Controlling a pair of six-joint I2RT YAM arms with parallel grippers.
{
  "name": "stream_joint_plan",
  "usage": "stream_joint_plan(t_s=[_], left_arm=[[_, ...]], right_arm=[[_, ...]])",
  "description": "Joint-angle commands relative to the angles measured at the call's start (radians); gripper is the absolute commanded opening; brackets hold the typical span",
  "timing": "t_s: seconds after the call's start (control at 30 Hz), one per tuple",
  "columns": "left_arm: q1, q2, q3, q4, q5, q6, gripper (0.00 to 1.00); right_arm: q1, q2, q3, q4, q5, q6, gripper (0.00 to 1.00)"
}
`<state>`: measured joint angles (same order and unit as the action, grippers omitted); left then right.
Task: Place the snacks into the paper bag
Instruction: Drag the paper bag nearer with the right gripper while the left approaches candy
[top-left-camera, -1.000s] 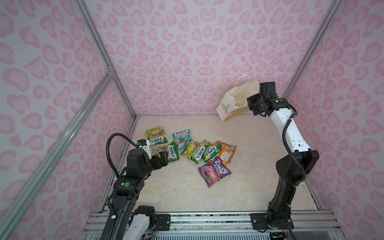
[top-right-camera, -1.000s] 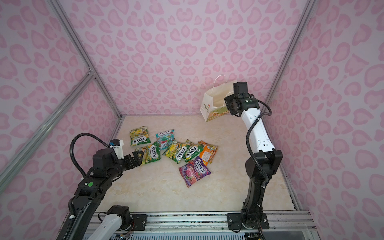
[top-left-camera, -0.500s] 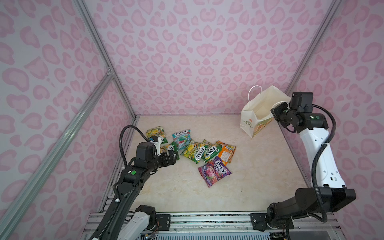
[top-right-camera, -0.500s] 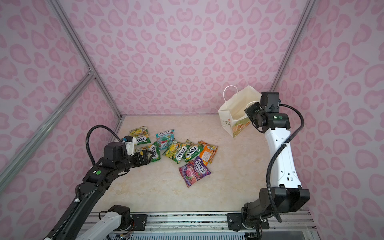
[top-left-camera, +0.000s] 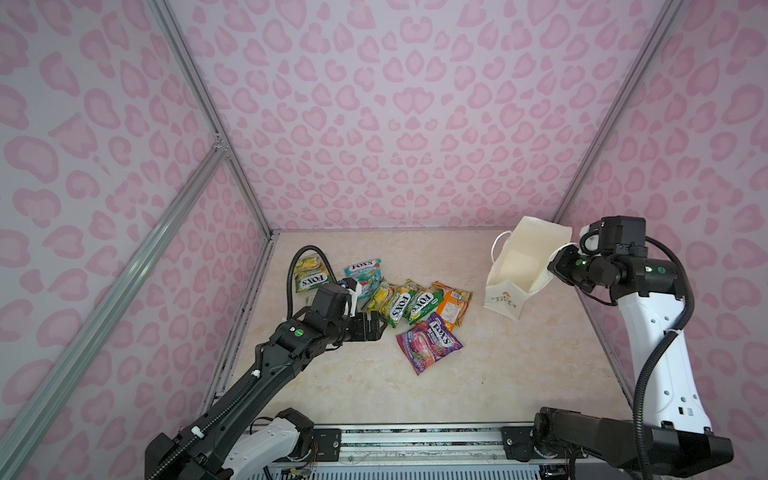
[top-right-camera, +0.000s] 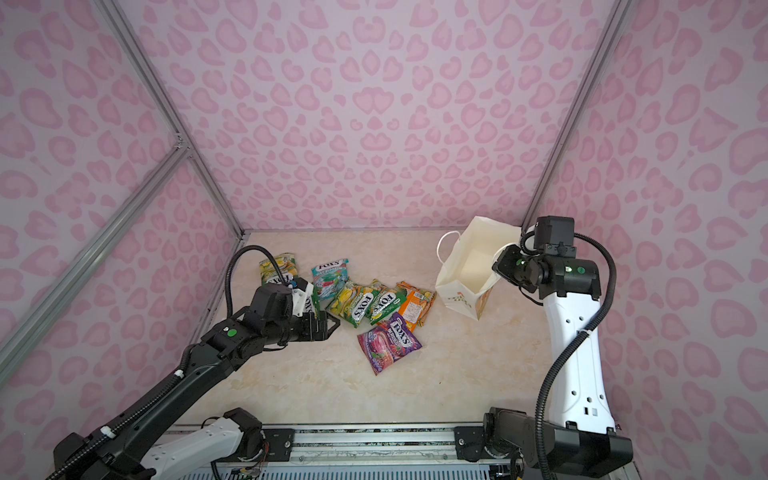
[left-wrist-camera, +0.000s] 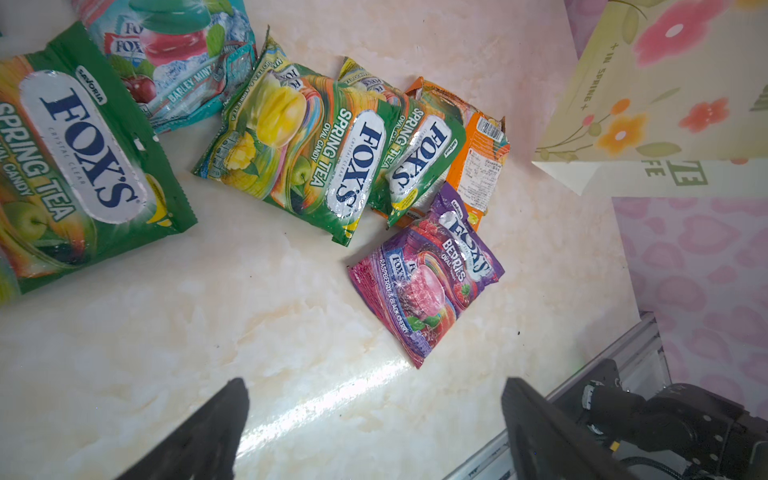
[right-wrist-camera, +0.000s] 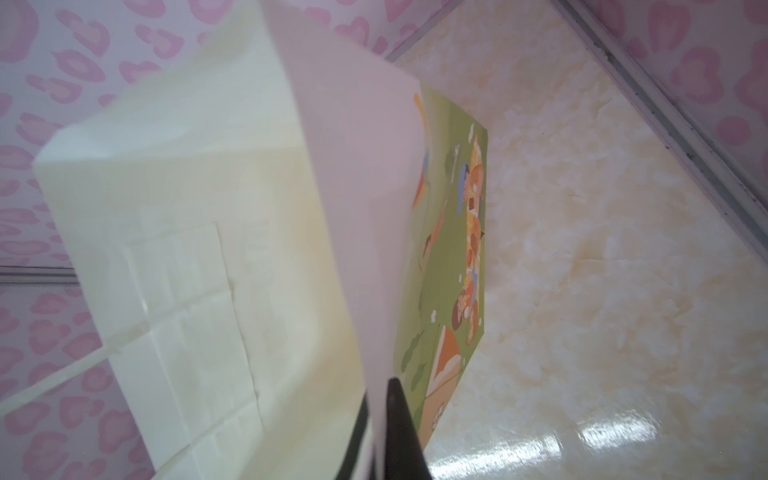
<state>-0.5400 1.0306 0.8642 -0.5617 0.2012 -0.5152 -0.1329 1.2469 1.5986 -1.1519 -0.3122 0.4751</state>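
snacks: glossy plastic film, crinkled, glare on printed faces; orange pouch nearest paper bag, same shiny film.
paper bag: matt paper, smooth, fold creases inside; outer print flat, no sheen; handle white cord.
table top around bag: marble-look, polished, bright reflections.
frame post behind bag: bare metal, brushed look.
arm shell beside bag: smooth white plastic, slight sheen; hose along it ribbed black plastic.

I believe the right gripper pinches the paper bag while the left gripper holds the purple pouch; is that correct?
No: the left wrist view shows the left gripper open and empty, the purple pouch lying free; the right gripper does pinch the paper bag.
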Motion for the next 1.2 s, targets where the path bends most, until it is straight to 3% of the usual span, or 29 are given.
stream_joint_plan(t_s=[0.0, 0.2, 0.37, 0.67, 1.07, 1.17], left_arm=[[-0.019, 0.012, 0.009, 0.038, -0.036, 0.003, 0.98], [-0.032, 0.019, 0.012, 0.037, -0.024, 0.021, 0.98], [-0.037, 0.005, 0.019, 0.036, 0.007, 0.018, 0.98], [-0.047, 0.035, 0.029, 0.043, 0.003, -0.008, 0.98], [-0.061, 0.154, 0.076, 0.06, -0.011, -0.051, 0.98], [-0.061, 0.223, 0.085, 0.041, -0.093, -0.156, 0.98]], right_arm=[[0.046, -0.008, 0.027, -0.164, 0.086, -0.072, 0.0], [0.09, 0.011, 0.021, -0.263, 0.05, -0.101, 0.0], [0.111, 0.03, 0.024, -0.273, 0.114, -0.12, 0.0], [0.139, 0.107, -0.029, -0.19, -0.078, -0.144, 0.0], [0.139, 0.173, -0.063, -0.129, -0.12, -0.176, 0.0], [0.14, 0.169, -0.072, -0.114, -0.13, -0.178, 0.0]])
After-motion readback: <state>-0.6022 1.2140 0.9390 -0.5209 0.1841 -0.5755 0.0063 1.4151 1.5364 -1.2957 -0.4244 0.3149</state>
